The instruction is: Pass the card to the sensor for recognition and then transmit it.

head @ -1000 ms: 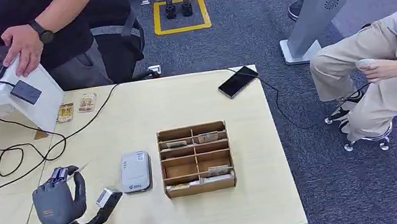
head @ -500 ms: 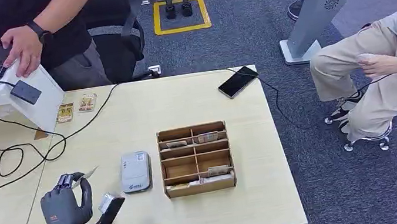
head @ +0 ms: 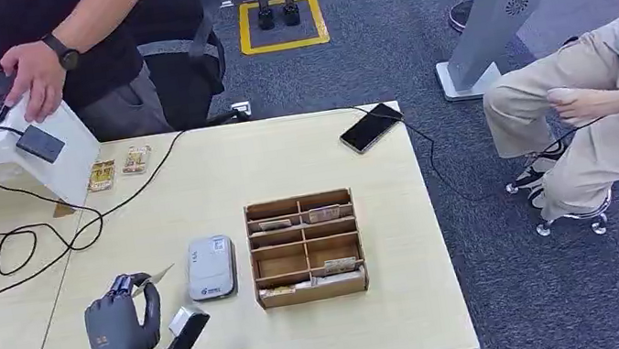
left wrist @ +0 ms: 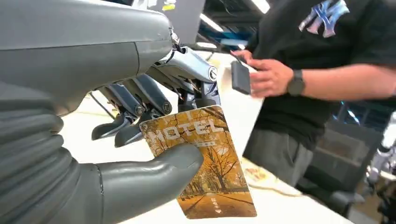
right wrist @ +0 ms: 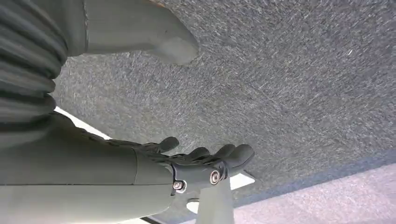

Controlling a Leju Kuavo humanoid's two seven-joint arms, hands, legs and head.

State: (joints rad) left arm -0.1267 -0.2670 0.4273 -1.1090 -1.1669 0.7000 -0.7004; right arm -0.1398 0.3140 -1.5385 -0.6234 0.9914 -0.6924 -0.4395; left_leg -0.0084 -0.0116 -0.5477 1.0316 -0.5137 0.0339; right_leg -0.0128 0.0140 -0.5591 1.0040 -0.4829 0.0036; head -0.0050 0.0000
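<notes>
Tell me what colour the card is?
Golden yellow-orange card with autumn trees, clearest in the left wrist view.

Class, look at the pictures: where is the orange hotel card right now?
The orange hotel card is pinched in the left robot hand, raised above the table's near-left part, just left of the white card reader.

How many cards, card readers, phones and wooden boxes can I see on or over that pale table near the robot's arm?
Hotel card, pinched in the left hand: 1
Loose cards by the far edge: 2
White card reader: 1
Black phone: 1
Wooden sorting box: 1
Total: 6
</notes>
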